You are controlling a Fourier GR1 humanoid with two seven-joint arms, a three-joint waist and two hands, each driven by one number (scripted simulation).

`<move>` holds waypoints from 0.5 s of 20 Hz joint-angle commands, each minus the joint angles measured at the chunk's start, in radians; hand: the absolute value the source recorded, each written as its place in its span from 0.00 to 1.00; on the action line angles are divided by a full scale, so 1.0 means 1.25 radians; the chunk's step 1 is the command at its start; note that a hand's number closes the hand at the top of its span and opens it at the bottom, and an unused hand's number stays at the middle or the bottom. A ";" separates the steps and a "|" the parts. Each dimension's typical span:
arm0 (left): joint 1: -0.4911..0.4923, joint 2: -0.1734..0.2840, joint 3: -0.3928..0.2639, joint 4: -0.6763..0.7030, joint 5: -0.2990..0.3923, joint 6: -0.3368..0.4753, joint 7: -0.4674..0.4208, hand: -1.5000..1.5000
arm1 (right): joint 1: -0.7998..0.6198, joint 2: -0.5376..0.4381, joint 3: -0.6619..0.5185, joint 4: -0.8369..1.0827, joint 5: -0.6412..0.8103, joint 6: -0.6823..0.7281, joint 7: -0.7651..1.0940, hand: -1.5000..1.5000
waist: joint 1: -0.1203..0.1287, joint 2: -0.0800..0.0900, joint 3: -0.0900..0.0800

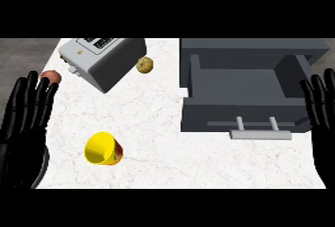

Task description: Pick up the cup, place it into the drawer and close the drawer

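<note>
Head view: the yellow cup [103, 149] is standing upright on the white counter [170, 150], lower left, well away from the open grey drawer [245, 95] on the right. Left hand [23, 119] sits at the left edge and right hand [319, 104] at the right edge, both with straight fingers, holding nothing. A toaster [104, 57], a walnut-looking thing [145, 65] and a reddish ball [51, 76] sit up top.

White marble counter [196, 168] bears a grey toaster [104, 60]; dark floor [26, 55] beyond.
</note>
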 commanded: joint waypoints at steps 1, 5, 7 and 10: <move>0.027 -0.015 -0.020 -0.021 -0.028 0.004 -0.021 0.00 | -0.015 0.007 0.014 -0.029 0.007 -0.004 0.025 0.00 | -0.006 0.024 -0.002; 0.037 -0.027 -0.056 -0.056 -0.037 -0.011 -0.037 0.00 | 0.045 0.014 0.027 -0.026 -0.017 0.029 0.006 0.00 | -0.008 0.024 -0.002; 0.080 -0.067 -0.089 -0.046 0.078 0.021 0.021 0.00 | 0.007 0.019 0.046 -0.006 -0.077 0.045 0.095 0.00 | -0.004 0.024 -0.003; 0.087 -0.040 -0.022 -0.069 0.153 -0.021 0.044 0.00 | 0.017 0.019 0.048 -0.005 -0.076 0.053 0.073 0.00 | -0.005 0.024 -0.003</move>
